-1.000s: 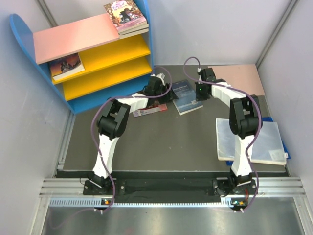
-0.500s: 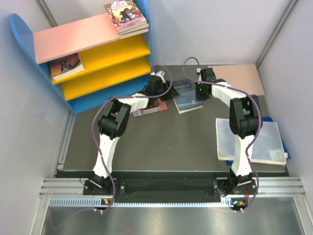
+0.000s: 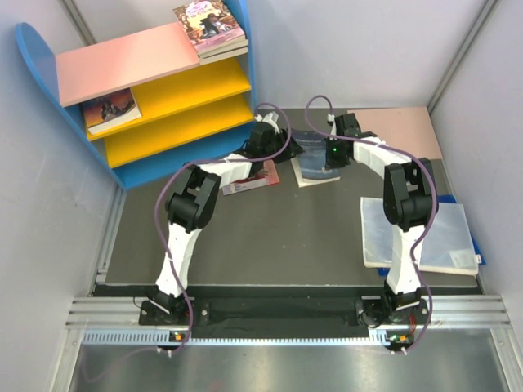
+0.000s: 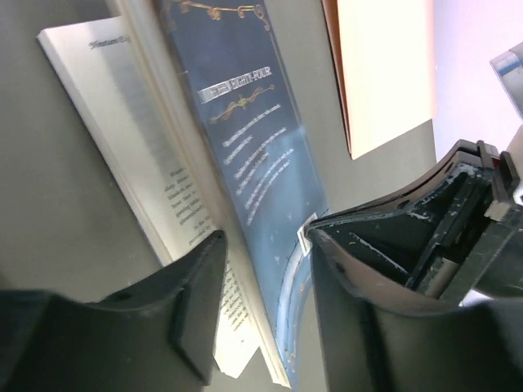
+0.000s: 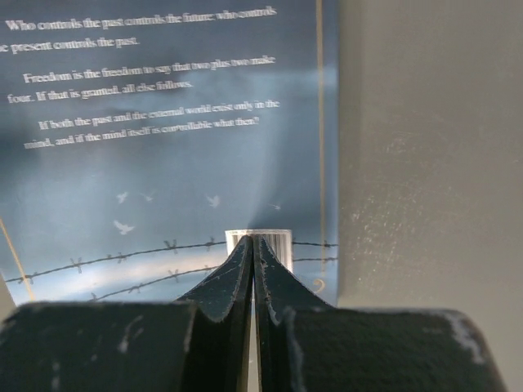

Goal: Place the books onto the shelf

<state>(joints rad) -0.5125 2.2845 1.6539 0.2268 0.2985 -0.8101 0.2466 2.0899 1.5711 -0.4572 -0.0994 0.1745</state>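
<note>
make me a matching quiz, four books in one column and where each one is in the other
Books: 1 navy book; 2 red and white book; 3 pink and purple book; 4 orange-brown book.
Places: A pink top board of the shelf; B upper yellow board; C table, partly hidden by the left arm; D table, under the right gripper.
Pairs: 1-D; 2-C; 3-A; 4-B.

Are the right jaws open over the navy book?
No, the right wrist view shows the right jaws pressed together with no gap, tips over the navy book.
</note>
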